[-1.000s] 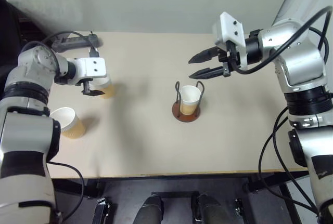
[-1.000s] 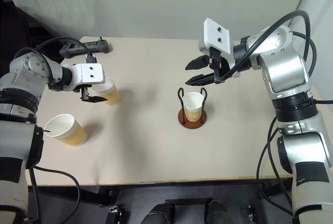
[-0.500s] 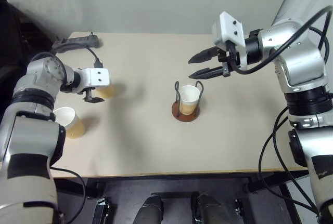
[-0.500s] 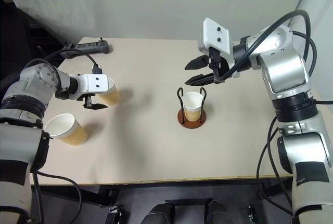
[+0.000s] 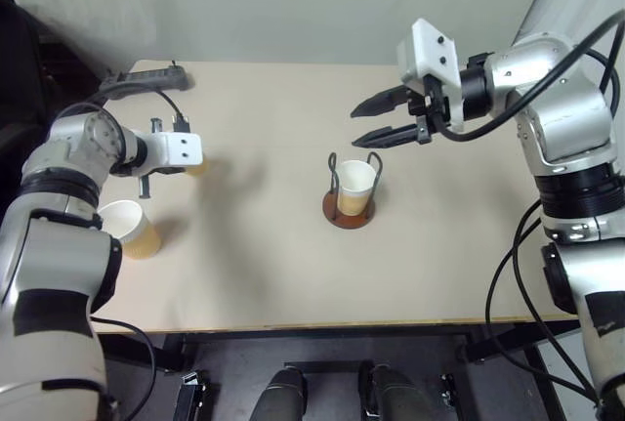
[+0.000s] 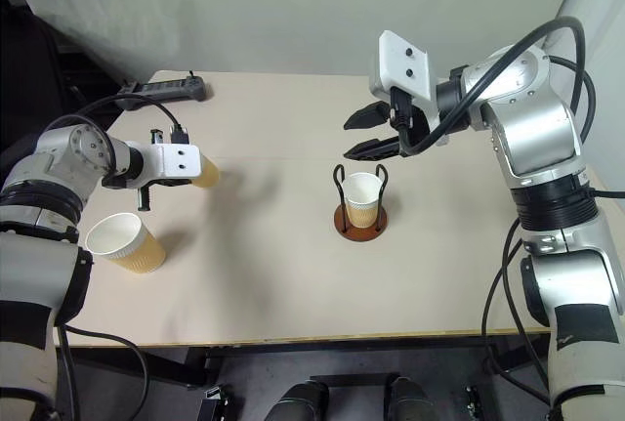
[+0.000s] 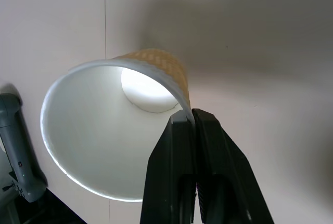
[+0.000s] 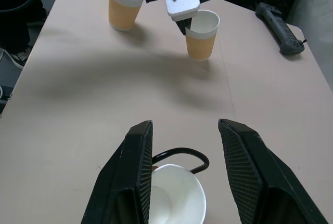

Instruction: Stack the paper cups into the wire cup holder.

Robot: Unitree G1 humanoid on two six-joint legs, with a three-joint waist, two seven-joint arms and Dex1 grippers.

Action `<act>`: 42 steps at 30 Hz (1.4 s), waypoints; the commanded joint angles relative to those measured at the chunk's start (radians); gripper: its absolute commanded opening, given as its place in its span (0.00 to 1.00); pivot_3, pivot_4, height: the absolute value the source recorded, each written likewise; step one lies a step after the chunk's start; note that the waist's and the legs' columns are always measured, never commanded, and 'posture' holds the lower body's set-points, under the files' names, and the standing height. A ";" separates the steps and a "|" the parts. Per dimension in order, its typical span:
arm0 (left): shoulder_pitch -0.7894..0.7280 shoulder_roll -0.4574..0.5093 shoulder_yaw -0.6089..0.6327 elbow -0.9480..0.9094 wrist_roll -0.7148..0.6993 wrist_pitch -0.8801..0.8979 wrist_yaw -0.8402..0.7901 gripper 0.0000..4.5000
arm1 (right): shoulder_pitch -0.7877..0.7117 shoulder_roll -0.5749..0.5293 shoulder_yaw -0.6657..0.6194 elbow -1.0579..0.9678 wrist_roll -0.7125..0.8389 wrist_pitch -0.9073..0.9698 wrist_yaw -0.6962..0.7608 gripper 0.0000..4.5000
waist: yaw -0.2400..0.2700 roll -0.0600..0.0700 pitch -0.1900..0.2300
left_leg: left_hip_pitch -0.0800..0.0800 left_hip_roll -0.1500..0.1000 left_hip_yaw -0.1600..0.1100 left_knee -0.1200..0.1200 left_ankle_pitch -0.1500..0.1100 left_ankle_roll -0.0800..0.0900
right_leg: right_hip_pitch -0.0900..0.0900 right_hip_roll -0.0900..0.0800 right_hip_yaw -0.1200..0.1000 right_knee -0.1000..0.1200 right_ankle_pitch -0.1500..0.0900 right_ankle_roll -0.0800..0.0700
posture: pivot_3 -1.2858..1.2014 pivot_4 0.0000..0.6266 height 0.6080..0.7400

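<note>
Beige table [image 6: 273,265], wire cup holder [image 6: 359,218] holding one paper cup [image 6: 362,196], left jaws pinching another cup's rim [image 7: 179,91], right jaws spread.

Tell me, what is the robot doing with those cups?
It is stacking paper cups into a wire cup holder, which already has one cup in it. Its left claw is pinched shut on the rim of a second cup. A third cup waits on the table. The right claw hangs open above the holder.

1. You get bright, even light on the table [image 5: 283,274], sharp in both head views
2. Soft shadows spread beside the left gripper [image 8: 184,27]
3. Near your left gripper's fingers [image 7: 182,182], the cup [image 7: 109,130] interior glares white
</note>
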 commanded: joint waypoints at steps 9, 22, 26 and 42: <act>-0.157 -0.062 0.153 -0.012 -0.172 0.032 -0.203 0.01 | -0.017 -0.088 -0.006 0.001 0.002 -0.011 0.064 0.44 | 0.007 0.000 0.000 | -0.001 -0.005 -0.001 -0.001 0.001 -0.001 | 0.000 0.000 -0.001 -0.001 -0.001 0.000 | 0.52 0.24 1.00; -0.288 -0.207 0.218 -0.019 -0.281 0.074 -0.433 0.01 | -0.017 -0.142 -0.006 0.083 -0.006 -0.055 0.131 0.44 | -0.003 0.000 0.000 | -0.003 -0.003 0.002 0.000 -0.001 0.004 | 0.001 -0.001 0.001 -0.005 -0.001 0.005 | 0.52 0.24 1.00; -0.328 -0.245 0.220 -0.021 -0.293 0.091 -0.512 0.01 | -0.006 -0.159 -0.008 0.065 -0.001 -0.039 0.148 0.44 | 0.002 0.000 0.000 | -0.004 -0.003 0.005 0.000 -0.002 0.006 | 0.001 0.000 0.001 -0.008 -0.002 0.006 | 0.52 0.24 1.00; -0.525 -0.393 0.187 0.009 -0.337 0.254 -0.655 0.01 | 0.003 -0.195 -0.013 0.036 0.003 0.008 0.169 0.44 | 0.004 0.002 0.001 | -0.014 0.000 0.008 0.015 -0.010 0.016 | 0.000 0.000 0.002 -0.015 0.002 0.014 | 0.52 0.24 1.00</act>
